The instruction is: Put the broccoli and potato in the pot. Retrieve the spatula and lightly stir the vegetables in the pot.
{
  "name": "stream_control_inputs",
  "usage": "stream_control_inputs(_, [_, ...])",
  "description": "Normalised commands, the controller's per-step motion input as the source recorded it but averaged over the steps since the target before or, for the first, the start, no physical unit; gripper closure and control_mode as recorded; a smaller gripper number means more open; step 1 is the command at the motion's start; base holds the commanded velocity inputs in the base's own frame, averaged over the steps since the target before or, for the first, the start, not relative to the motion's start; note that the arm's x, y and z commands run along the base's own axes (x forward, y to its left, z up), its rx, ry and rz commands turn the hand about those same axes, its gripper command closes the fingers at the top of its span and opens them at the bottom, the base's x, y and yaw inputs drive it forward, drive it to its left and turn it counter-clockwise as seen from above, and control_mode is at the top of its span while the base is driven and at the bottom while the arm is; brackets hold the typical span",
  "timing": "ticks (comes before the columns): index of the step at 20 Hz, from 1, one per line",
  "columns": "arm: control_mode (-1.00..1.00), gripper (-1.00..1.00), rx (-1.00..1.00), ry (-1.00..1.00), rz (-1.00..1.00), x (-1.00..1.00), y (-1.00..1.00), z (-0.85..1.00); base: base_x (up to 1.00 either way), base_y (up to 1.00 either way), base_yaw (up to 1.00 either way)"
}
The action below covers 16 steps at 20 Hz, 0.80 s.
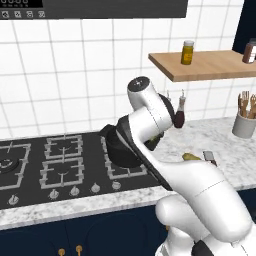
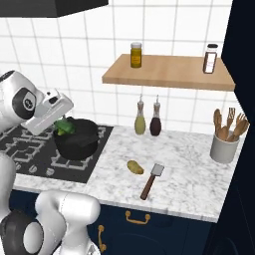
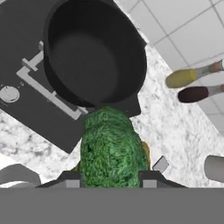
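Note:
My gripper (image 3: 109, 180) is shut on the broccoli (image 3: 111, 148), a bushy green floret that hangs just above the near rim of the black pot (image 3: 94, 57). The pot stands empty on the right burner of the hob. From the right base view the broccoli (image 2: 64, 127) sits over the pot (image 2: 79, 144) under my gripper (image 2: 61, 121). The potato (image 2: 134, 167), a small yellowish lump, lies on the marble counter to the right of the hob. Beside it lies the spatula (image 2: 151, 182), with a wooden handle and a grey blade. In the left base view my arm covers most of the pot (image 1: 117, 152).
Two bottles (image 2: 140, 122) (image 2: 156, 122) stand against the tiled wall behind the counter. A grey utensil cup (image 2: 224, 147) with wooden tools is at the far right. A wooden shelf (image 2: 169, 72) with two jars hangs above. The hob (image 2: 30, 149) lies under the pot.

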Motion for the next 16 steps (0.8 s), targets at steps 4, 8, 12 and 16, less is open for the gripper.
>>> stream_control_inputs(4, [-1.0, 1.0, 0.05, 0.0, -0.02, 0.96, 0.2, -0.35, 0.0, 0.0, 0.0])
stream_control_inputs(8, [-1.0, 1.0, 0.08, 0.05, -0.02, 0.89, 0.01, -0.82, 0.0, 0.0, 0.0])
stream_control_inputs(12, [-1.0, 1.0, 0.1, 0.07, -0.02, 0.5, 0.01, -0.7, 0.0, 0.0, 0.0])
stream_control_inputs(16, [-1.0, 1.0, 0.1, 0.02, 0.0, 0.0, 0.06, -0.42, 0.0, 0.0, 0.0])
